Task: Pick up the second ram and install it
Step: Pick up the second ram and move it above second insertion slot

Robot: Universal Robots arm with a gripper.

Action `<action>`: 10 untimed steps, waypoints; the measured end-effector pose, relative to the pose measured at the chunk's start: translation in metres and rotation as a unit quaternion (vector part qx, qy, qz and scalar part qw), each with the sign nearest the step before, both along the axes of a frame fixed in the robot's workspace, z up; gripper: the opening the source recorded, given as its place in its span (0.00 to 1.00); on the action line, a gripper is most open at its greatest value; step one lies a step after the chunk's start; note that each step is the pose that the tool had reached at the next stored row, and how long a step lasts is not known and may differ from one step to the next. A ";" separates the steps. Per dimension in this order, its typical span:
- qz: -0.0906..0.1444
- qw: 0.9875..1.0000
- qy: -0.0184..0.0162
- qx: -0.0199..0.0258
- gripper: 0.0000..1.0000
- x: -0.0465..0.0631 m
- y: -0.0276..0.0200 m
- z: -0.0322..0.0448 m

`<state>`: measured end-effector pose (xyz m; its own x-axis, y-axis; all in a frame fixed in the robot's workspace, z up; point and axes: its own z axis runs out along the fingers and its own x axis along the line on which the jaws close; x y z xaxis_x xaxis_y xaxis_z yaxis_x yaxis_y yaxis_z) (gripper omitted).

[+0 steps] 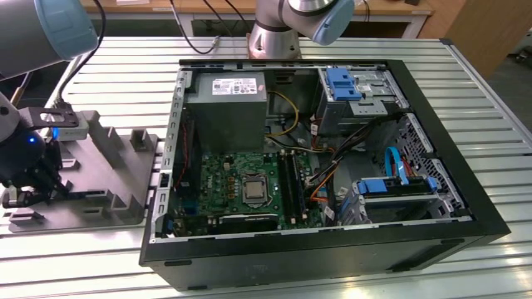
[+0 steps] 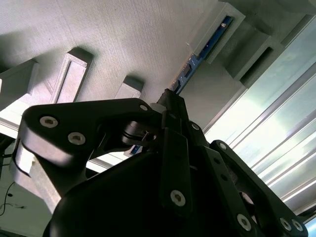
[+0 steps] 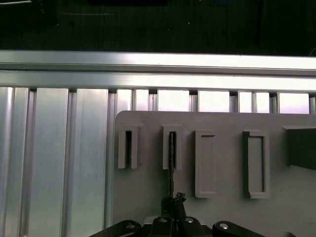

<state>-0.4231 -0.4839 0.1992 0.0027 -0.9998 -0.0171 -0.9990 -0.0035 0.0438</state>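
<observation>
Claw [image 2: 170, 101] linkage looms nearest in the second wrist view, drawn narrow and apparently pinched on the near end of the ram [image 2: 191, 63], a thin blue stick seated in a slot of the grey holder [image 2: 123, 39] on the bench [image 3: 54, 163]. Step in hand, as I read it: pick-up, grip made, stick not yet clear; case [image 1: 316, 255] stands well apart toward the exterior view's right. Freeing it likely calls for a straight pull along the slot, no twist.
</observation>
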 end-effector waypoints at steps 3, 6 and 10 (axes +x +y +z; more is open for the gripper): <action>0.000 1.000 0.000 0.000 0.11 0.000 0.0000 0.0001; 0.000 1.000 0.000 0.000 0.11 0.000 0.0000 0.0029; 0.000 1.000 0.000 0.000 0.11 0.000 0.0000 0.0087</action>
<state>-0.4231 -0.4839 0.2079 0.0023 -0.9998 -0.0180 -0.9990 -0.0031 0.0438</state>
